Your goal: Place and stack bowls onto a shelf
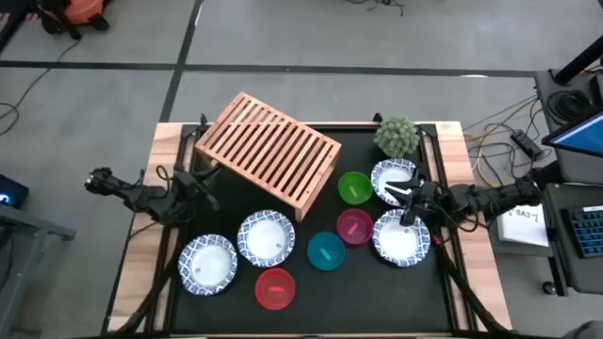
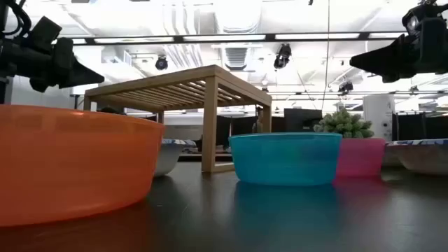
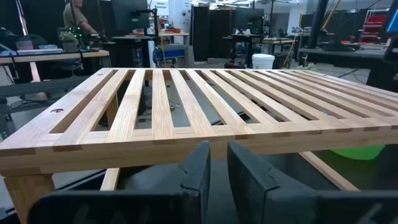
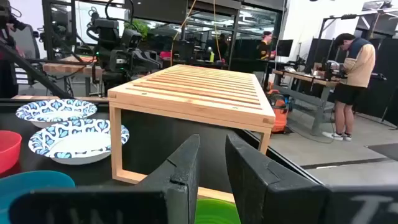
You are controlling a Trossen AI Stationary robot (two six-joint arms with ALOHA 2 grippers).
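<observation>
The wooden slatted shelf [image 1: 268, 151] stands on its legs at the table's far middle, turned askew. Four white blue-rimmed bowls rest on their bases: two at the near left [image 1: 208, 264] [image 1: 267, 237] and two at the right [image 1: 394, 181] [image 1: 400, 238]. The green [image 1: 355, 187], magenta [image 1: 354, 227], teal [image 1: 326, 251] and red [image 1: 275, 288] bowls sit between them. My left gripper [image 1: 209, 179] hovers partly open and empty at the shelf's left end. My right gripper [image 1: 405, 196] hovers partly open and empty above the right white bowls, facing the shelf [image 4: 193, 93].
A small spiky green plant [image 1: 398, 137] stands at the far right behind the white bowl. The shelf's top [image 3: 205, 99] is bare. People stand in the room beyond the table [image 4: 351, 74]. A desk with a keyboard is off the table's right edge [image 1: 584, 226].
</observation>
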